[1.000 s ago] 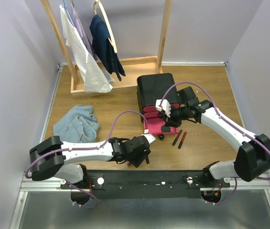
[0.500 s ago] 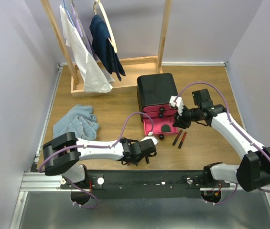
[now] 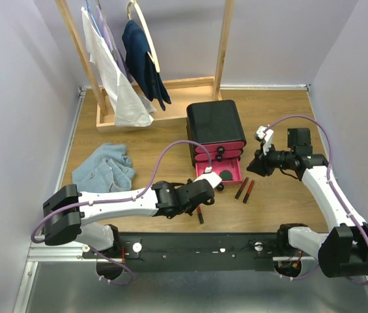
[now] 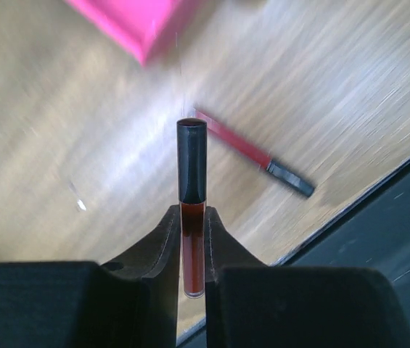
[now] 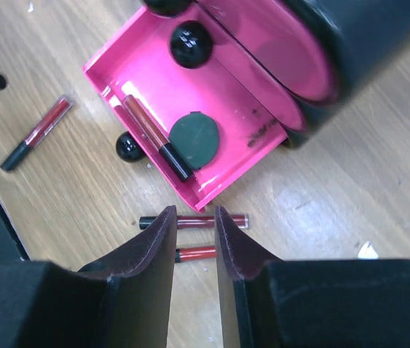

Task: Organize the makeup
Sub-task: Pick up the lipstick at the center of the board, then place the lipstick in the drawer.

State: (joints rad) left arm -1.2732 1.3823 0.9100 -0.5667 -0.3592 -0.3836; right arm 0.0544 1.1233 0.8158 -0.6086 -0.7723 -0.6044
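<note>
My left gripper [image 4: 191, 212] is shut on a slim dark red lip tube [image 4: 191, 167], black cap pointing away, held above the wood. From above, this gripper [image 3: 203, 195] hovers just in front of the open pink drawer [image 3: 230, 175]. Another lip tube [image 4: 252, 151] lies on the table beyond it. The drawer [image 5: 121, 51] holds a lip tube [image 5: 150, 134] and a round dark green compact [image 5: 195, 140]. My right gripper [image 5: 194, 212] is open and empty, above two lip tubes [image 5: 234, 220] [image 5: 197, 254] lying side by side right of the drawer.
The black box [image 3: 215, 124] with pink drawers stands mid-table. A light blue cloth [image 3: 103, 169] lies to the left. A wooden rack with hanging clothes [image 3: 138, 65] stands at the back. The black base rail [image 3: 190, 244] runs along the near edge.
My left gripper has shut on a lip tube and carried it up and back, towards the open drawer. The right arm has drawn back to the right, away from the drawer.
</note>
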